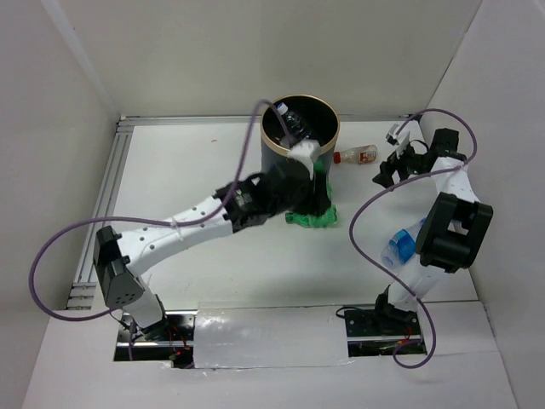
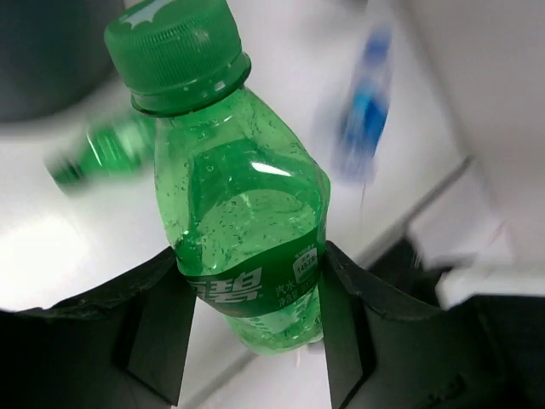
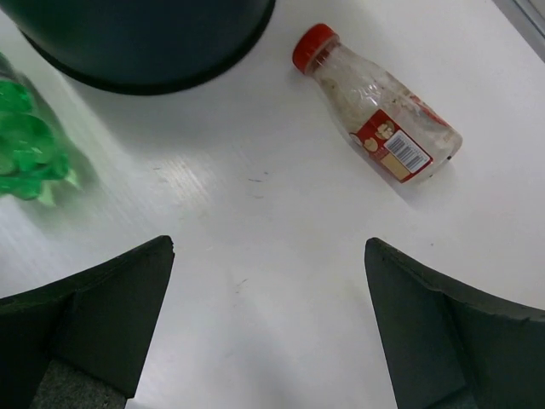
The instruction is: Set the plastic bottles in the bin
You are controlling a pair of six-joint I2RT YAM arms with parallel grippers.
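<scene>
My left gripper (image 2: 253, 260) is shut on a green bottle (image 2: 243, 204) with a green cap, held by its labelled lower body. In the top view this gripper (image 1: 312, 184) is against the near right side of the dark bin (image 1: 300, 102), which holds a clear bottle (image 1: 294, 124). Another green bottle lies on the table just below it. My right gripper (image 3: 268, 315) is open and empty above bare table. A clear bottle with a red cap and red label (image 3: 379, 106) lies ahead of it, right of the bin (image 3: 145, 43).
A blue-tinted bottle (image 1: 401, 244) lies under the right arm's elbow; it shows blurred in the left wrist view (image 2: 366, 102). A green bottle (image 3: 25, 145) lies left of the right gripper. White walls enclose the table on three sides.
</scene>
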